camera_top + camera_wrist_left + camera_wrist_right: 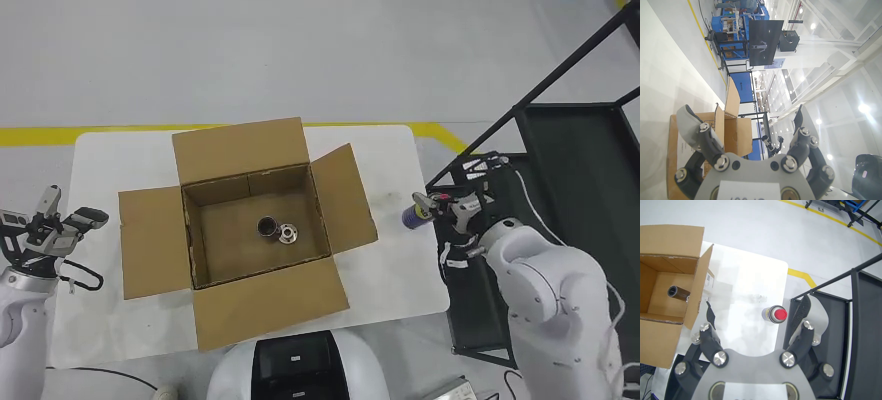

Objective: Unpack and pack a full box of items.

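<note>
From the top, the cardboard box (240, 150) sits open in the middle of the white worktop (400, 290), with all four flaps out. At its bottom lie a dark tube (268, 228) and a small silver round part (288, 235), just beside each other. A spray can (413, 214) stands at the worktop's right edge, just beside the right claw (440, 205). The left claw (68, 208) is by the left edge.

From the left wrist, the left claw (743, 111) is wide apart and holds nothing. The cardboard box (730, 128) is beyond it.

From the right wrist, the right claw (757, 301) is wide apart too. The spray can (775, 314), red cap up, stands between its fingers (802, 309) with a gap on each side. The dark tube (677, 293) lies in the cardboard box (668, 232).
</note>
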